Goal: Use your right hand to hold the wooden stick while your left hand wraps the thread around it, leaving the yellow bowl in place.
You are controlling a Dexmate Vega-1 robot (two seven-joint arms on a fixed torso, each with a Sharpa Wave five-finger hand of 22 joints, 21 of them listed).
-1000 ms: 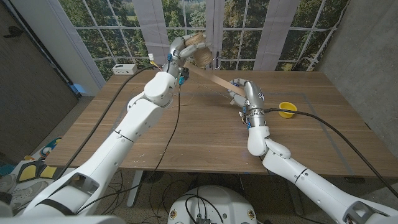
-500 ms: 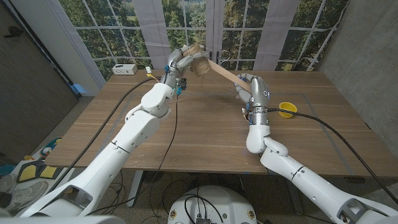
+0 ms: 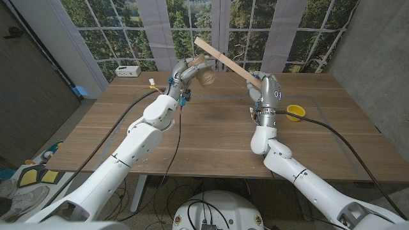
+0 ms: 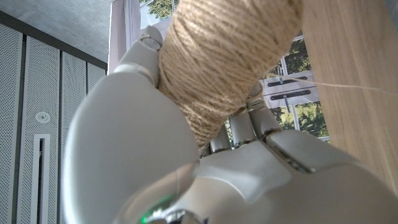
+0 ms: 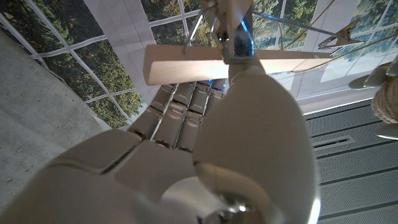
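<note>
Wrapping is under way but far from finished, as far as I am able to judge. I am holding the wooden stick in my right hand, lifted well above the desk, with the stick slanting up and away towards the window. In the right wrist view the fingers are closing round the stick, so that grip is looking secure. My left hand is gripping the ball of thread, raised just below the stick's upper part. The left wrist view is showing the ball clamped between the curled fingers and palm, with the desk top just beside it and one thin strand of thread crossing its face. I cannot tell how many turns are already sitting on the stick. The yellow bowl is sitting on the desk near my right arm, apparently undisturbed. Remaining work, in my judgement: further passes of the ball round the stick, clear of the bowl.
</note>
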